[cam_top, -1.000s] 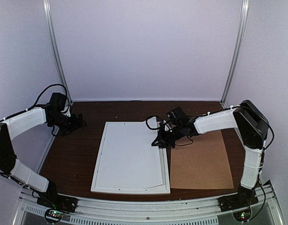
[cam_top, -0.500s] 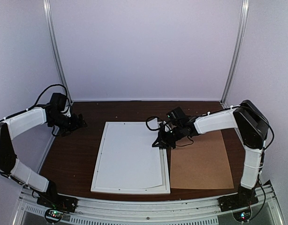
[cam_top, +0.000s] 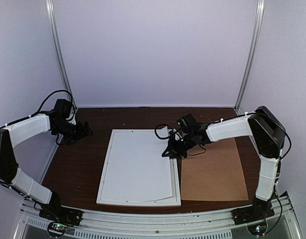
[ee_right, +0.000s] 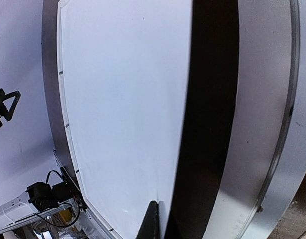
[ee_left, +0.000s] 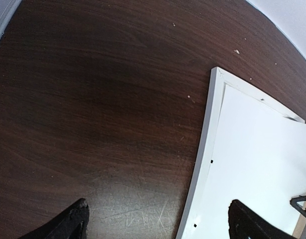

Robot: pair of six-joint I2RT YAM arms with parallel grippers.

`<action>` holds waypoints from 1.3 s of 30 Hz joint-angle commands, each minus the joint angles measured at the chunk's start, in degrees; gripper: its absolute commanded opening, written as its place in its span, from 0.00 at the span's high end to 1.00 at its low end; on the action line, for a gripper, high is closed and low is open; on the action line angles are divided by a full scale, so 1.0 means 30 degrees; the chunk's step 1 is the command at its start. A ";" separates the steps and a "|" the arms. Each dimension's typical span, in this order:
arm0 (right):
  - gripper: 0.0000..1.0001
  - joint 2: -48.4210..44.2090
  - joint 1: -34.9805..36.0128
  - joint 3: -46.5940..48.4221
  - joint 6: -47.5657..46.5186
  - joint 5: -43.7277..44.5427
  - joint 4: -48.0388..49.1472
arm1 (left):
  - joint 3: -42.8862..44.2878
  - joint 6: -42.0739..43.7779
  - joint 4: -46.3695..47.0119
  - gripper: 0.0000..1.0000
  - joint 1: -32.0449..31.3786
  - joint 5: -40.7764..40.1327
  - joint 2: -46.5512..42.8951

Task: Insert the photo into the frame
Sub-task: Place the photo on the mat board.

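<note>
The white frame (cam_top: 104, 172) lies flat in the middle of the table. The photo (cam_top: 138, 164) lies in it with its white back up; the picture side is hidden. My right gripper (cam_top: 169, 152) is shut on the photo's right edge. In the right wrist view that edge (ee_right: 183, 114) is lifted a little, with a dark shadow beneath it, and one fingertip (ee_right: 150, 221) presses on the paper. My left gripper (cam_top: 83, 130) is open and empty above bare table left of the frame. The left wrist view shows the frame's left rail (ee_left: 203, 144) and the photo (ee_left: 252, 164).
A plain brown backing board (cam_top: 213, 174) lies flat right of the frame, under my right arm. Dark wood table (cam_top: 76, 169) shows on the left and behind. Booth walls and metal posts close in the back and sides.
My right gripper has shifted very slightly to the right with the photo's edge in it. The left arm has not moved.
</note>
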 commanded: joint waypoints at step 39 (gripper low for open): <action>0.64 -0.0321 0.0234 0.1490 -0.2140 0.1884 -0.3227 | -0.0079 0.0228 0.0751 0.02 -0.0387 0.0388 0.0074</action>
